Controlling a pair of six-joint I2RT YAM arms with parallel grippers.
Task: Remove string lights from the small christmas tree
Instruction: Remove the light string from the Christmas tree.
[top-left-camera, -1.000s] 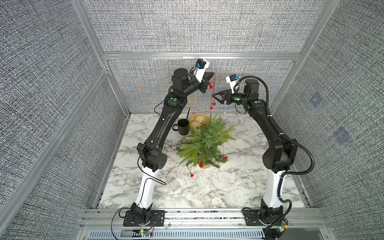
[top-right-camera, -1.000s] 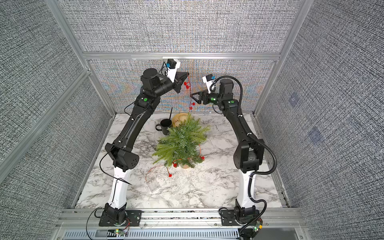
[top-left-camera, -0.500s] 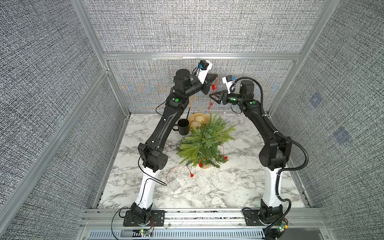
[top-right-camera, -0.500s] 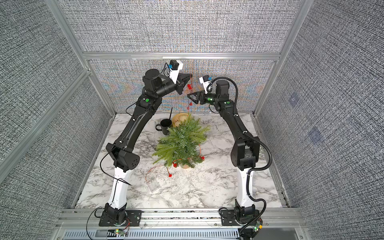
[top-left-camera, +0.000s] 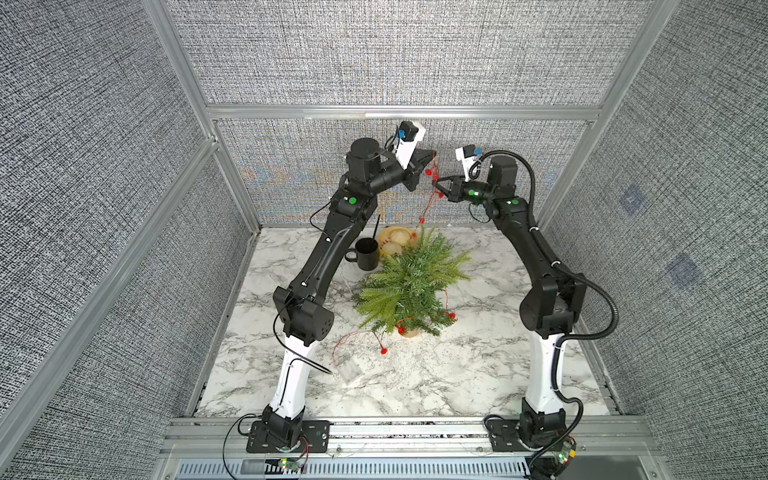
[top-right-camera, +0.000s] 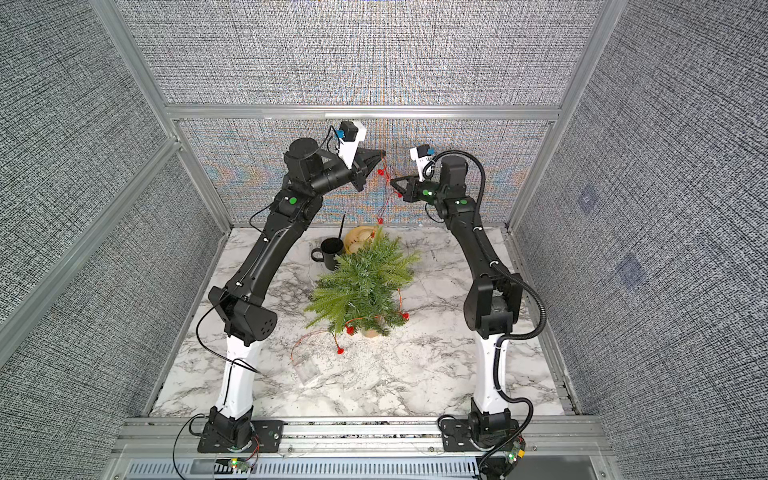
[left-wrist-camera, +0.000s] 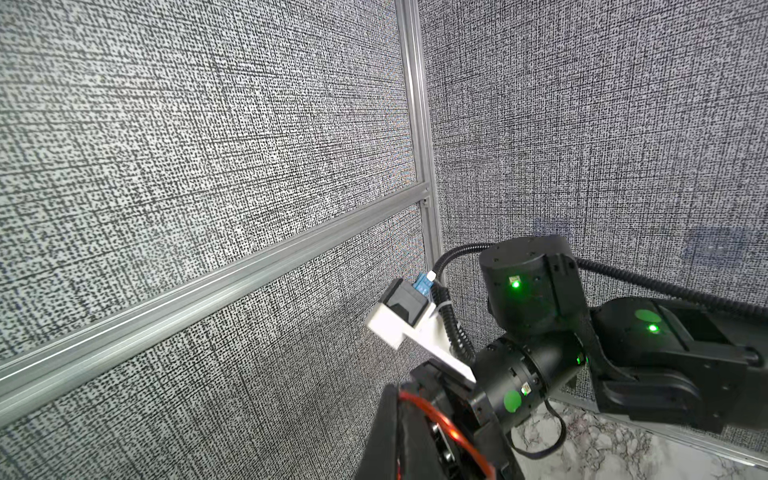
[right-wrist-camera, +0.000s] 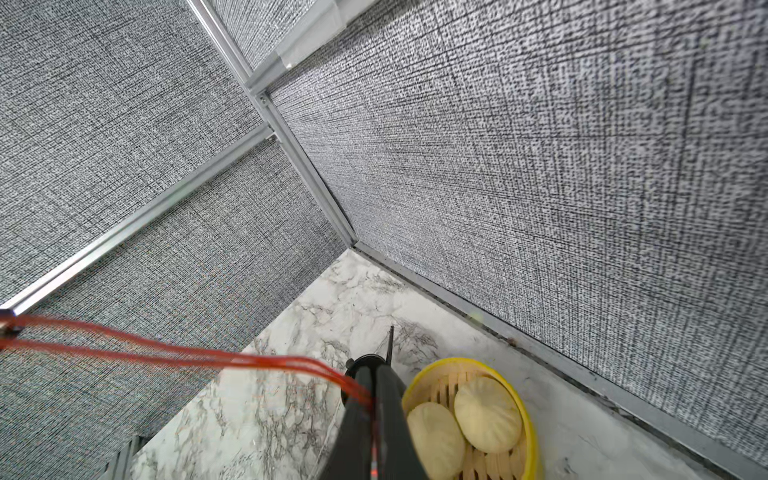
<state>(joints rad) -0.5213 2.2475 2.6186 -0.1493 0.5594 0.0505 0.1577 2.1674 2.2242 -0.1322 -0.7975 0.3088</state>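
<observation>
Both of my hands are raised high near the back wall, close to each other and well above the bench (top-left-camera: 457, 374). My left hand (top-left-camera: 431, 154) is pressed together on the coppery-red wire of the string lights (top-left-camera: 428, 171), which leaves its tip. In the left wrist view the wire curves across its dark fingers (left-wrist-camera: 386, 436). My right hand (top-left-camera: 437, 183), just below and beside the left one, is also pressed together and pinches the same wire. In the right wrist view, red strands run in from the side and disappear between its fingers (right-wrist-camera: 395, 399).

From my hands the wire hangs down, with a few red bulbs along it, to the top of the small christmas tree (top-left-camera: 409, 282). The tree stands upright on its pale tan base (top-left-camera: 409, 332) near the middle of the bench. More of the wire shows low on the tree, with bulbs by the lower fronds and at the base. From there it trails in a loose loop over the marble to the clear battery box (top-left-camera: 348, 371). The box lies flat on the bench on the side nearer my arm bases, close to my left arm.

Behind the tree, just beside its fronds, stands a black mug (top-left-camera: 368, 253) with a thin dark stick in it. Next to the mug sits a yellow basket (right-wrist-camera: 521, 409) holding two pale buns (right-wrist-camera: 486, 415).
</observation>
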